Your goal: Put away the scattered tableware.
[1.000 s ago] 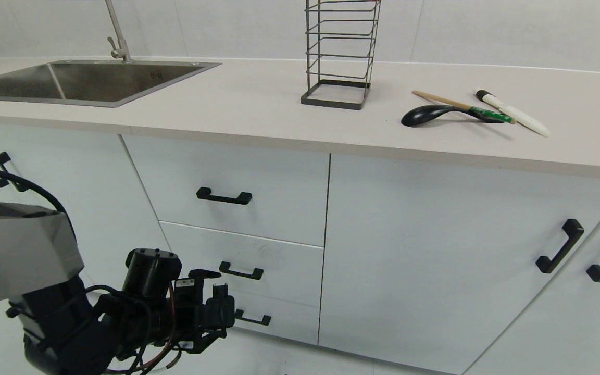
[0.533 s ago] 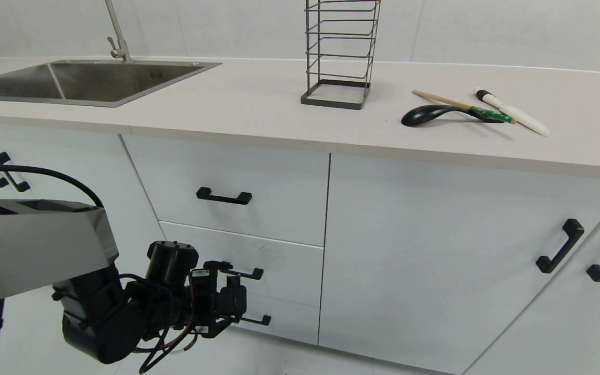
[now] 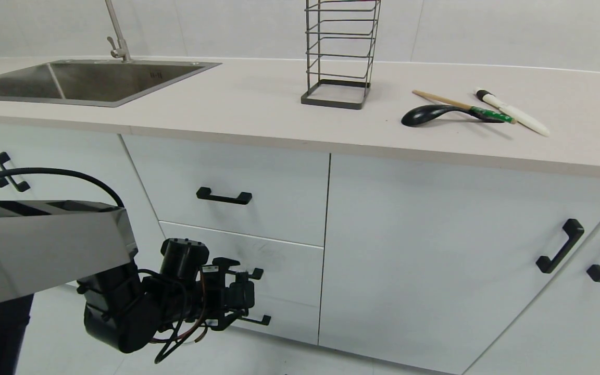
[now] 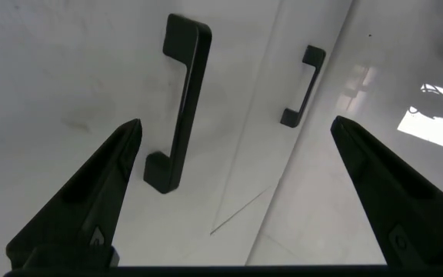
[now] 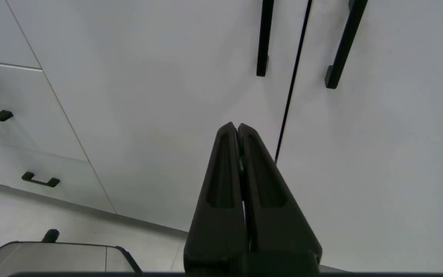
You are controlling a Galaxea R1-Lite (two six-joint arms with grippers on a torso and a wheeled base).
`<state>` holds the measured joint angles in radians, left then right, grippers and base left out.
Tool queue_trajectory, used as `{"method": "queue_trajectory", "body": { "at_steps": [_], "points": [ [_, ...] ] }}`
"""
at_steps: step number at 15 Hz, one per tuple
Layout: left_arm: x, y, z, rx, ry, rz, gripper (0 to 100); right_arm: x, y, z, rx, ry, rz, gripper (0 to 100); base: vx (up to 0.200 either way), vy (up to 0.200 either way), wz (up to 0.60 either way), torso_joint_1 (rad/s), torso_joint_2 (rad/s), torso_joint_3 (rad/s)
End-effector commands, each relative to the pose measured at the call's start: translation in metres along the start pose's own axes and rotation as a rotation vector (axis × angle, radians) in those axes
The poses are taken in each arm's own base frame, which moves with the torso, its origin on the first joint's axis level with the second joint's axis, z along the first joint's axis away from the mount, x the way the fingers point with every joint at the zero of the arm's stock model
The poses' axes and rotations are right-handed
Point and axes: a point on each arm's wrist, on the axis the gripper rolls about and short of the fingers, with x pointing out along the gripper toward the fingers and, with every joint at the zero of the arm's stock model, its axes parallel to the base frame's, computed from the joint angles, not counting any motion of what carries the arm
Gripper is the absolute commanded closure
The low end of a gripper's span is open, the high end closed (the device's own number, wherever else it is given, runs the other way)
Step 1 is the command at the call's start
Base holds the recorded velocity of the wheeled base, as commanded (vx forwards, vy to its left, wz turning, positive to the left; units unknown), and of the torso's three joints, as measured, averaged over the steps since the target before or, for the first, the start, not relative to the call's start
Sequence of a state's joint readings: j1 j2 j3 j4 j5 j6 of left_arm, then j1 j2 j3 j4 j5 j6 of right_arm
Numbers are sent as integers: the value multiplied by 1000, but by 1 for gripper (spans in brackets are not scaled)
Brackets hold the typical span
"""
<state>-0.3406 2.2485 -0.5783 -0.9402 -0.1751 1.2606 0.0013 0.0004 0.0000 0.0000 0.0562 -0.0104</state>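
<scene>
Down in front of the drawer stack, the left gripper [image 3: 247, 296] has its fingers [image 4: 91, 200] spread wide apart with nothing in them. It's lined up on the middle drawer handle [image 4: 179, 100]. In the left wrist view that black bar sits in the gap between the two fingers, closer to one of them, and as far as I can tell nothing is touching it. The bottom drawer handle [image 4: 301, 83] is a bit further along the same white front, and the top drawer handle [image 3: 224, 196] is up above the gripper, just under the bench [image 3: 216, 112] edge. The right gripper [image 5: 237, 132] is clenched tight, fingers pressed flat together and holding nothing, pointing at a white cabinet front with two black door handles [image 5: 264, 38] side by side across a seam. The tableware itself is all up on the bench, well apart from both grippers, over toward the right end. There's a black spoon [image 3: 429, 114] with its bowl facing the rack, and a wooden stick with a green band [image 3: 461, 106] lying across the spoon's handle. A white utensil with a black tip [image 3: 513, 112] lies just beside those two. A tall wire rack [image 3: 339, 52] stands upright near the middle of the bench, left of the utensils. The steel sink [image 3: 86, 80] with its faucet [image 3: 116, 31] is sunk into the far left end.
</scene>
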Motion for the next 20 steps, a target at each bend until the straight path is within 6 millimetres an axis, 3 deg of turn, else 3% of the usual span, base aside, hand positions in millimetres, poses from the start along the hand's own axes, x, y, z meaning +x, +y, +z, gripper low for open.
{"method": "queue_trajectory", "body": {
  "at_steps": [1, 13, 20],
  "points": [
    [10, -1, -2, -1, 0, -7, 0, 0, 0, 0, 0, 0, 1, 100, 0, 0, 0, 0, 0, 0],
    [32, -4, -4, -1, -4, -21, 0, 0, 0, 0, 0, -2, 1, 100, 0, 0, 0, 0, 0, 0],
    [27, -25, -9, -15, 6, -104, 0, 0, 0, 0, 0, -2, 1, 100, 0, 0, 0, 0, 0, 0]
  ]
}}
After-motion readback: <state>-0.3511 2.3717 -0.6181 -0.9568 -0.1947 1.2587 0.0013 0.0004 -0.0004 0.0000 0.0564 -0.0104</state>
